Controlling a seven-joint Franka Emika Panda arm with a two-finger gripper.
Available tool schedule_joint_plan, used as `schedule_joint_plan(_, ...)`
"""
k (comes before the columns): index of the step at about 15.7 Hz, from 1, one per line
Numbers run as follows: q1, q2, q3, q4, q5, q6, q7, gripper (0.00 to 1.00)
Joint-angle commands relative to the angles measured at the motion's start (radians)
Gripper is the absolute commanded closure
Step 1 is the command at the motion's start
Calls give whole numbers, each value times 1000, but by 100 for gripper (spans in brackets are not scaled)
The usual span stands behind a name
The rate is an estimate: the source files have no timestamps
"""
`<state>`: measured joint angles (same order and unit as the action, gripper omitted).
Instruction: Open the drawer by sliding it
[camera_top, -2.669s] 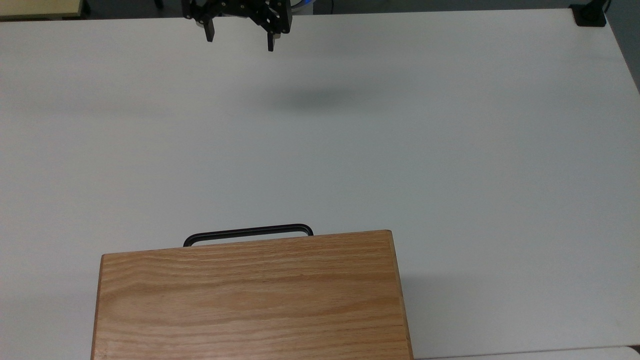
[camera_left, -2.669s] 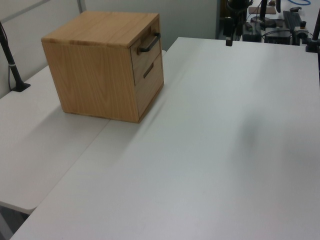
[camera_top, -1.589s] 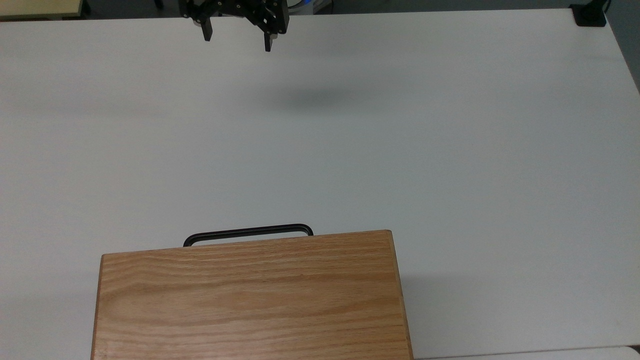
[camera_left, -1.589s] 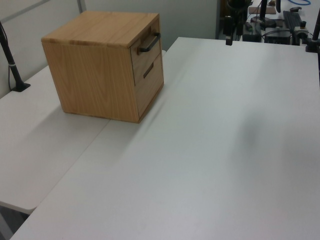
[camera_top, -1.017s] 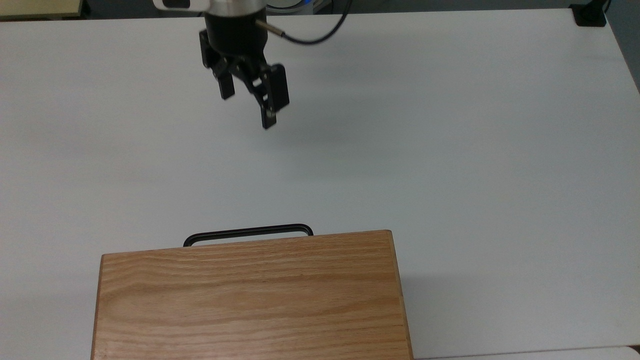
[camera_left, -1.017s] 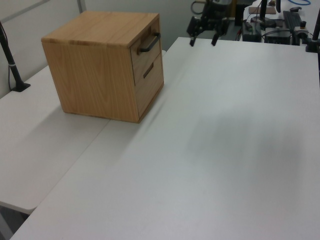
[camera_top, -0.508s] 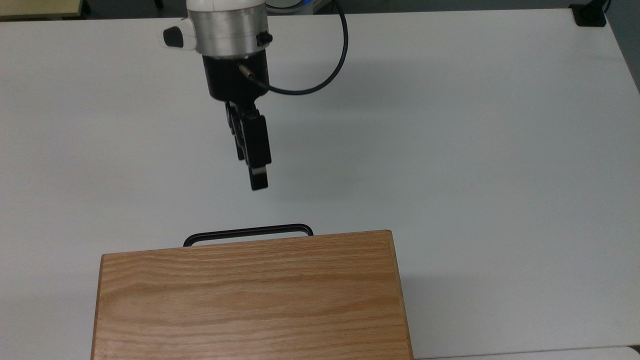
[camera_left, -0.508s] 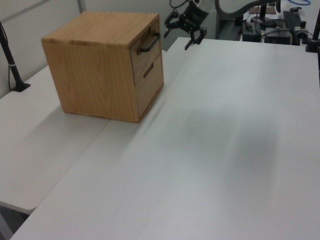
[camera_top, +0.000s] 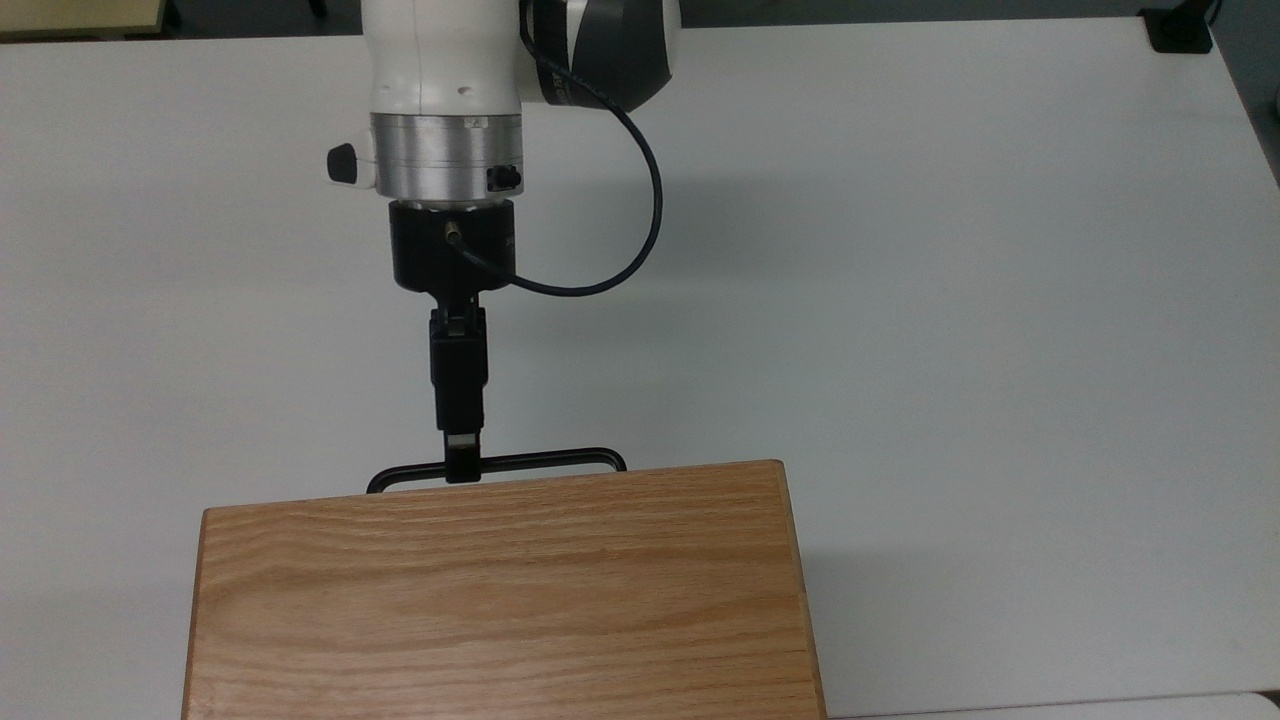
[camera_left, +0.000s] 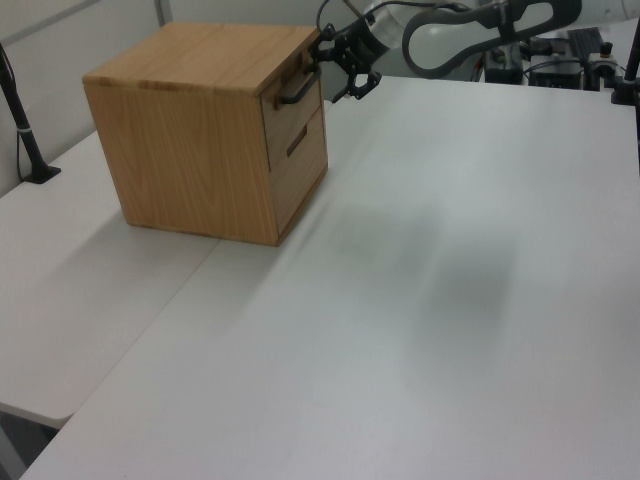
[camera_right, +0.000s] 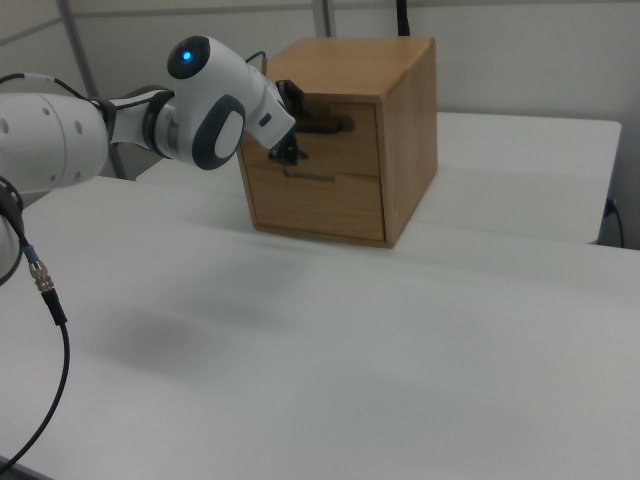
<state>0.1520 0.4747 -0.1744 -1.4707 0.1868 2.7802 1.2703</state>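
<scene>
My black two-finger gripper spread astride thin black bar handle of closed light-oak drawer; half second ago, short of it.

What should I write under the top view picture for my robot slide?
Robot gripper reaches the black handle of the closed drawer in the oak cabinet on a white table.

I count one oak cabinet, standing at the table's edge. Its front holds two drawers: the upper drawer with one black bar handle, and one lower drawer with only a cut-out slot. I have one gripper.
</scene>
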Motion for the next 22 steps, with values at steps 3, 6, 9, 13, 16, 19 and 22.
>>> schedule_joint_plan(3, 0, 38, -10, 61, 14, 7, 26, 56)
schedule_joint_plan(6, 1, 36, -10, 61, 8, 7, 23, 64)
schedule_joint_plan(9, 1, 33, -10, 58, 3, -1, 1, 80)
schedule_joint_plan(13, -2, -1, -8, 26, 5, -30, -58, 93)
schedule_joint_plan(16, -3, -71, -7, -49, 17, -85, -124, 94)
schedule_joint_plan(19, -3, -151, -7, -127, 20, -138, -172, 94)
schedule_joint_plan(22, -11, -221, -7, -184, 42, -215, -241, 94)
